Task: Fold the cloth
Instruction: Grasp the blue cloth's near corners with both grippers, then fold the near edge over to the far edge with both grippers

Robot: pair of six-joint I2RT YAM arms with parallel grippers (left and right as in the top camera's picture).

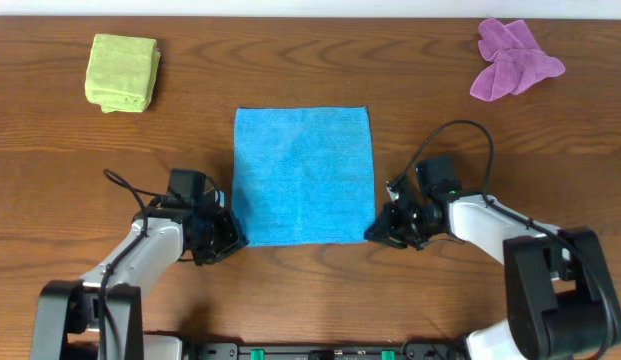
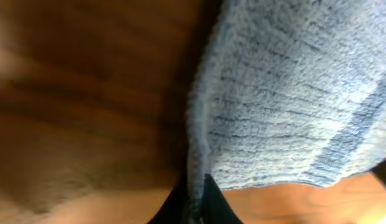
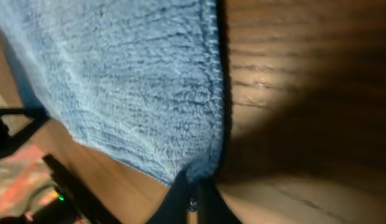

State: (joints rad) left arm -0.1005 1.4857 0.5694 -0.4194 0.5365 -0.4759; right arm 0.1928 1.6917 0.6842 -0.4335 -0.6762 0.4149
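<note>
A blue cloth (image 1: 303, 175) lies flat and unfolded in the middle of the wooden table. My left gripper (image 1: 230, 240) sits at its near left corner and is shut on that corner; in the left wrist view the cloth's edge (image 2: 199, 186) runs down between the dark fingers (image 2: 194, 208). My right gripper (image 1: 375, 233) sits at the near right corner and is shut on it; in the right wrist view the cloth (image 3: 137, 87) narrows into the fingers (image 3: 193, 196).
A folded yellow-green cloth (image 1: 122, 72) lies at the far left. A crumpled purple cloth (image 1: 512, 58) lies at the far right. Cables loop over both arms.
</note>
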